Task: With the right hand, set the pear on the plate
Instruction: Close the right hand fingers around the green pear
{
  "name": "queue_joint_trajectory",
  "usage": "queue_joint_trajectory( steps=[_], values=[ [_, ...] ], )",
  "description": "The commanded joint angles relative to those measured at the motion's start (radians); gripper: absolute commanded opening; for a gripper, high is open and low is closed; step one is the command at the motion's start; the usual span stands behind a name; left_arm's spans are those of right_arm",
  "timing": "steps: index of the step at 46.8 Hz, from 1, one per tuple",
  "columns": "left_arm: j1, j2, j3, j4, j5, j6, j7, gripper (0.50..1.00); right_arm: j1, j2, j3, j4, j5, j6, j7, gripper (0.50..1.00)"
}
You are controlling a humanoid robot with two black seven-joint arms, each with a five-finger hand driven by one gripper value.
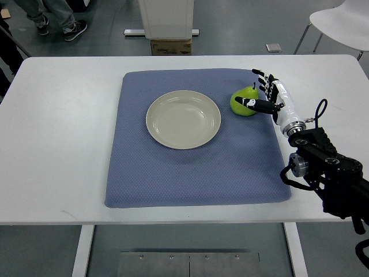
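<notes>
A green pear (242, 104) sits upright on the blue mat (196, 173), just right of the empty cream plate (183, 119). My right hand (252, 88) comes in from the lower right and is still closing in on the pear's right side. Its thumb (253, 104) lies across the front of the pear, while the fingers (266, 79) stretch out straight past the pear's top right, not curled round it. The pear still rests on the mat. No left hand shows.
The mat lies on a white table (57, 144). Beyond the far edge are a white post with a cardboard box (170, 46), a person's feet (63, 26) at top left and a white chair (340, 23) at top right.
</notes>
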Motion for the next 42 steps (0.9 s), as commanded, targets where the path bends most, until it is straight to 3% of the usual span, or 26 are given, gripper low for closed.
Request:
queue_joint_trajectory(
  steps=[1, 35, 42],
  values=[
    [0.000, 0.000, 0.000, 0.000, 0.000, 0.000, 0.000, 1.000, 0.000, 0.002, -0.012, -0.002, 0.000, 0.000, 0.001, 1.000],
    [0.000, 0.000, 0.000, 0.000, 0.000, 0.000, 0.000, 1.000, -0.017, 0.031, -0.078, -0.016, 0.000, -0.038, 0.026, 0.991],
    [0.000, 0.000, 0.000, 0.000, 0.000, 0.000, 0.000, 1.000, -0.017, 0.045, -0.095, -0.039, 0.000, -0.054, 0.026, 0.893]
  ],
)
